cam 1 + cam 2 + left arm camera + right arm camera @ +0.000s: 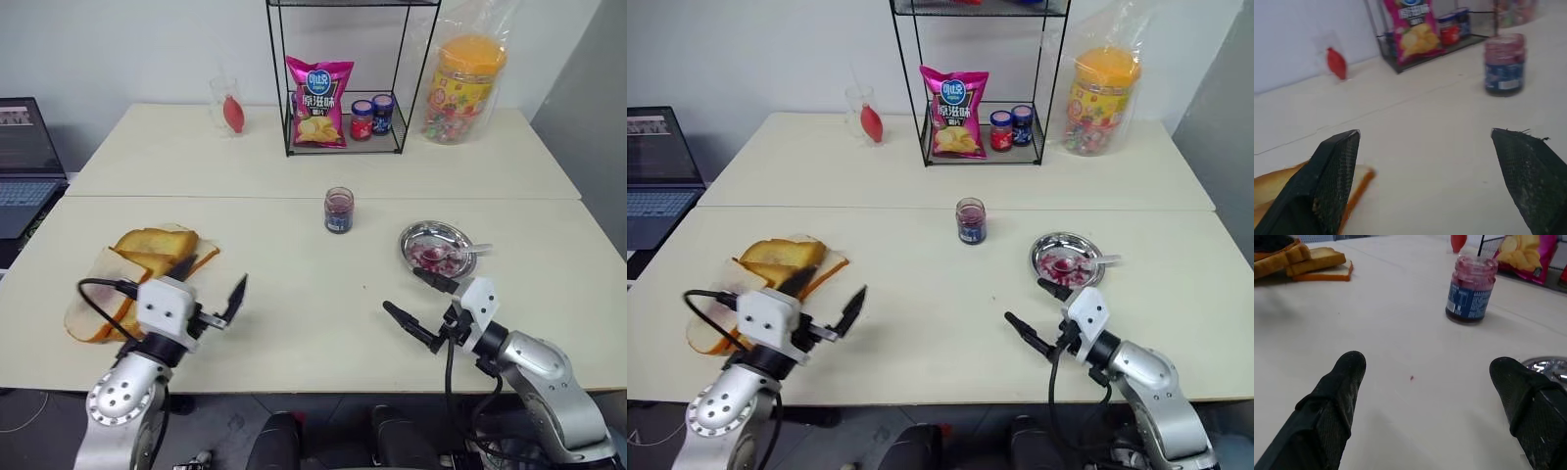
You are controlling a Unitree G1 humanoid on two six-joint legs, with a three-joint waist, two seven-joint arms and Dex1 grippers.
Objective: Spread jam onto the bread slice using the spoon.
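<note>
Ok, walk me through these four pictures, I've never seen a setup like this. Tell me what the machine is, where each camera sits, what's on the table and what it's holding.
It is a humanoid robot with two arms. Two pictures come from cameras in its head, looking down over a pale table. The other two come from cameras on its wrists, looking along each tool's black fingers. The left tool and right tool are both open and hold nothing. On the table: a stack of bread slices by the left arm, an open jam jar in the middle, and a small metal dish with a spoon in it, smeared purple. Behind stands a wire rack with a chip bag and two small jars.
</note>
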